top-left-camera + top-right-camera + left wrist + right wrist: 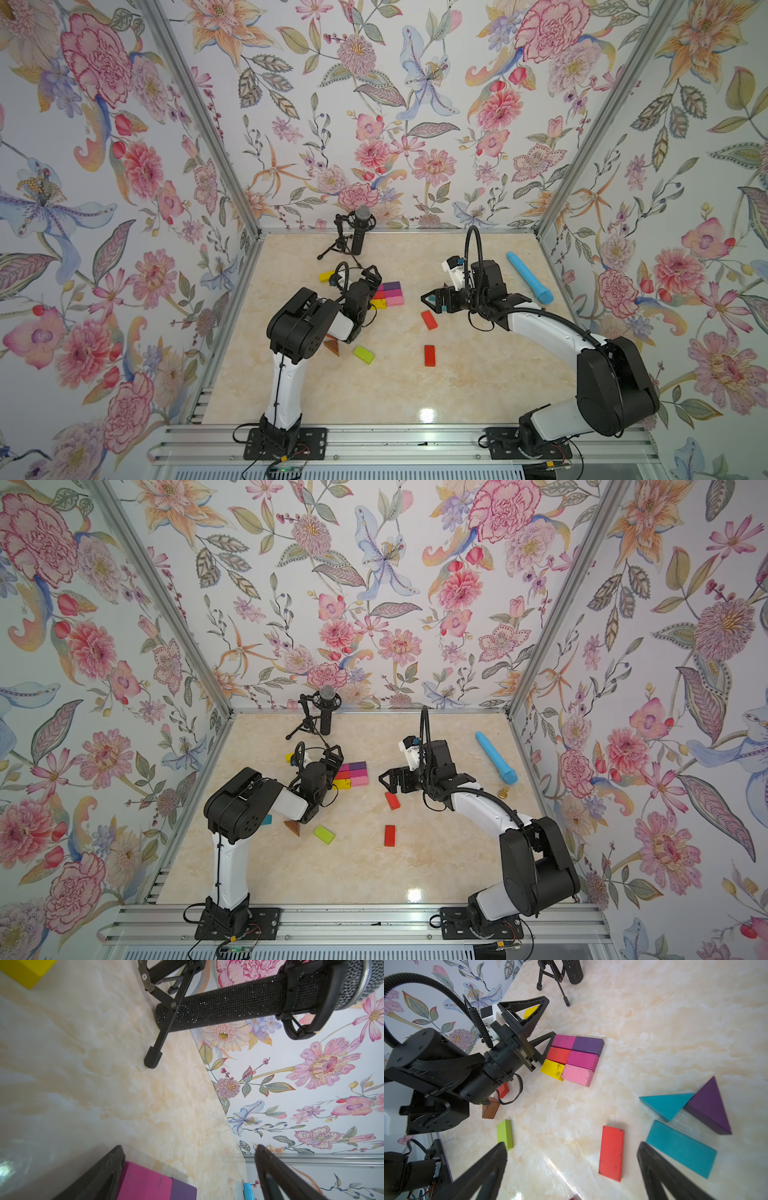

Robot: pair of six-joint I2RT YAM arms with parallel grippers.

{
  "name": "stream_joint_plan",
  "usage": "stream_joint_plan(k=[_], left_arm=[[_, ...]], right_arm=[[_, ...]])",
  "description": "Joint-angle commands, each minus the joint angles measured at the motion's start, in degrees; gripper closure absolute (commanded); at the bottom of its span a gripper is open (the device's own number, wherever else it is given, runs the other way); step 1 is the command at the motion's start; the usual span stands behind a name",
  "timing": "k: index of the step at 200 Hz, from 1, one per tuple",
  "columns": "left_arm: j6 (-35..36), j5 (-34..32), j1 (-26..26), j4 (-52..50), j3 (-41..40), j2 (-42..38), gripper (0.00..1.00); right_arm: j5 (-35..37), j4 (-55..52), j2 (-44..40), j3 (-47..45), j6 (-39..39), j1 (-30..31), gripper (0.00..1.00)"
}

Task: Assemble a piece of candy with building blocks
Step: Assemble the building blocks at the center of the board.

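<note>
Six building blocks [577, 1057] lie packed in a flat rectangle: magenta, purple, red, magenta, yellow and pink. My left gripper [550, 1015] stands open at its end, one finger [112, 1167] beside the magenta brick [145, 1182]. My right gripper [572, 1145] hangs open over the table, a red brick [611, 1153] lying below it. A teal brick [681, 1148], a teal triangle [666, 1104] and a purple triangle [709, 1105] lie close by. In both top views the block rectangle [388, 293] [353, 773] sits between the left gripper [374, 277] and right gripper [428, 302].
A black microphone [357, 232] on a tripod stands at the back. A light-blue stick [530, 277] lies at the right. Loose pieces: green brick [364, 354], second red brick [429, 355], brown triangle [332, 347], yellow block [326, 276]. Floral walls enclose three sides.
</note>
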Motion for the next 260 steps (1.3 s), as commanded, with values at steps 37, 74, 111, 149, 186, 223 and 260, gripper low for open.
stream_joint_plan(k=[37, 74, 111, 149, 186, 223, 260], left_arm=[[25.78, 8.36, 4.47, -34.84, 6.26, -16.60, 0.01], [40.76, 12.25, 4.58, -64.97, 8.69, -26.15, 0.01], [41.78, 9.09, 7.16, -67.31, 0.94, -33.64, 0.01], [45.77, 11.30, 10.64, -71.60, 3.37, -27.49, 0.01], [46.19, 9.67, 11.62, -74.14, 2.19, -28.14, 0.01], [47.03, 8.92, 13.54, -77.17, 1.79, -28.02, 0.01], [44.87, 6.96, 14.92, -81.21, -0.26, -34.61, 0.01]], right_arm=[[2.30, -3.15, -2.19, -1.95, -1.53, -0.17, 0.00], [6.41, -4.76, -2.93, -3.58, -0.96, 2.77, 0.00], [8.80, -4.66, 2.70, 3.47, 0.41, 10.06, 0.00], [7.27, -4.74, 3.33, 6.31, 0.72, 11.28, 0.00], [5.43, -3.23, 6.60, 5.85, -0.01, 12.39, 0.00], [3.24, -3.08, 7.25, 6.78, -1.15, 12.57, 0.00], [2.06, -1.74, 9.18, 5.34, -1.32, 12.77, 0.00]])
